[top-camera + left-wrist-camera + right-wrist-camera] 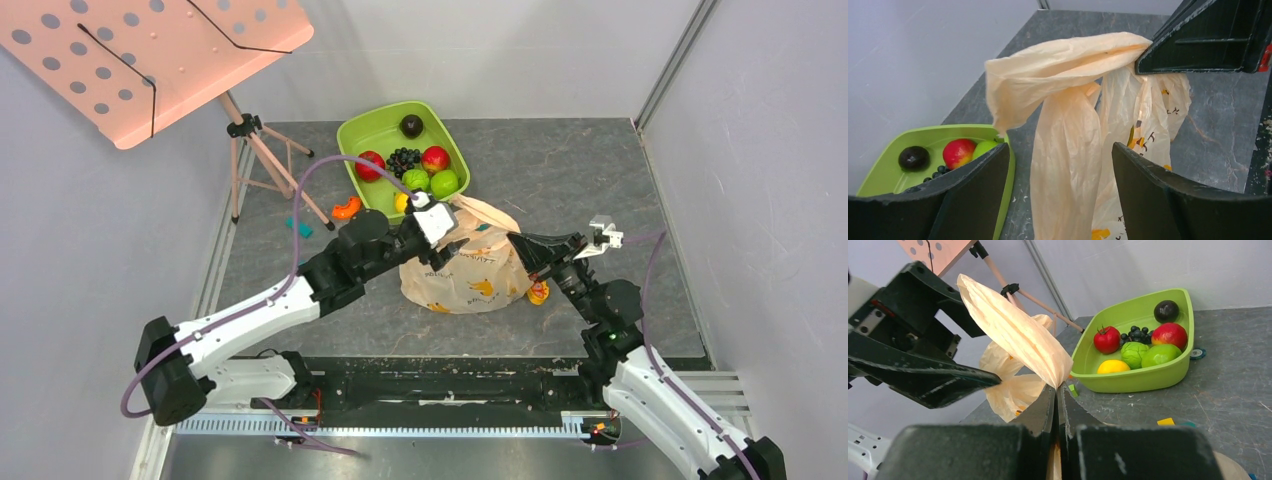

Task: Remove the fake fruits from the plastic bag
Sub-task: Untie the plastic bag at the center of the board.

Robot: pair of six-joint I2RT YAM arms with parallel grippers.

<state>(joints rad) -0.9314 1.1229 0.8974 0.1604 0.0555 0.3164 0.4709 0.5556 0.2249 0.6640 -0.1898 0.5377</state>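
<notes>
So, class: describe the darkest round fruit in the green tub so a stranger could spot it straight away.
Find the lime-green plastic tub at the far side of the grey table. Inside, most fruits crowd its near end; one smooth, almost black round fruit sits alone at the far end. Unlike the blackish grape bunch, it is a single ball.

Soft, even, bright light comes from above; shadows on the table are faint. The bag glows, light passing through it. Wrist views are soft at their near edge, sharp farther off.
</notes>
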